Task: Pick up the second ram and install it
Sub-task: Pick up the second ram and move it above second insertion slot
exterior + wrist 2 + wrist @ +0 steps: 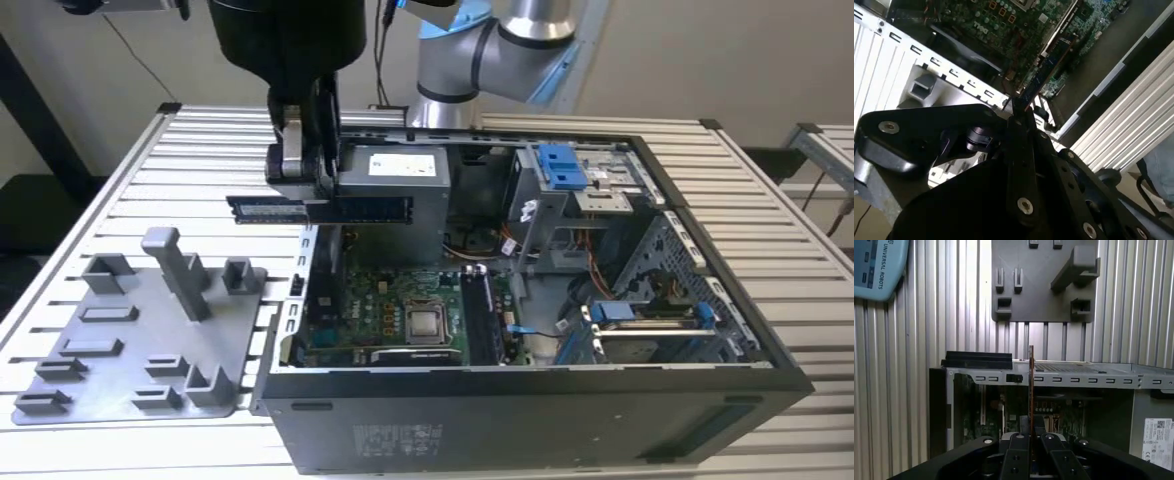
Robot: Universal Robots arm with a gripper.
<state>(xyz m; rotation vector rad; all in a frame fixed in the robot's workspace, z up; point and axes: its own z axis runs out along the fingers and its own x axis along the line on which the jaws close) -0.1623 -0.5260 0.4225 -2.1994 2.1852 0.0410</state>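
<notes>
Table (107, 200): slatted metal, carries everything.
Computer case (534, 420): open, mid-table, motherboard (387, 300) exposed.
Fixture tray (134, 340): grey, beside case, toward table edge at the exterior view's left.
Gripper (310, 190): aloft over case wall nearest tray; fingers (1016, 455) pinching stick about mid-length.
Second ram (380, 208): off tray, held level in front of power supply (400, 170), well above motherboard.
Status, judged: pickup done; seating in slot outstanding.

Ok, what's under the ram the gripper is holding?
The second ram, clamped in the gripper, hangs over the case wall and the edge of the motherboard. In the first wrist view the gripper's body covers what lies beneath the gripped end.
</notes>
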